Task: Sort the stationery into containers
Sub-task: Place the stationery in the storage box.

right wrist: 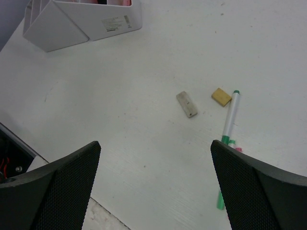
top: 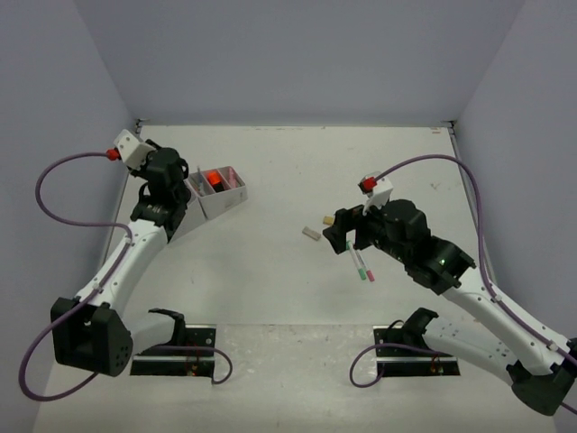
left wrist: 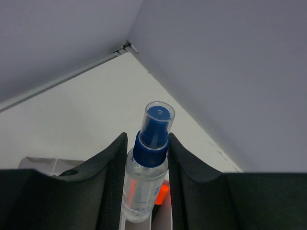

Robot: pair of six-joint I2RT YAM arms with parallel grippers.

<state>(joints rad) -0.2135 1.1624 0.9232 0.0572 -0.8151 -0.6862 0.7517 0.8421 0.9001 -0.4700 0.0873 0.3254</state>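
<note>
My left gripper (left wrist: pixel 146 140) is shut on a small clear spray bottle (left wrist: pixel 144 184) with a blue cap. The bottle is held in the air, higher than the white containers (top: pixel 221 200), one of which has an orange item (left wrist: pixel 163 194) in it. My right gripper (right wrist: pixel 154 146) is open and empty above the table. Beyond it lie a grey-beige piece (right wrist: pixel 186 104), a small yellow piece (right wrist: pixel 221 97) and a green-and-white marker (right wrist: pixel 230 120). A pink marker (top: pixel 367 268) lies beside the green one (top: pixel 354 259). Two containers are in view.
The containers also show at the top left of the right wrist view (right wrist: pixel 81 21), with an orange-red item (top: pixel 214 177) in one of them. Grey walls enclose the table on three sides. Two black mounts (top: pixel 176 347) sit at the near edge.
</note>
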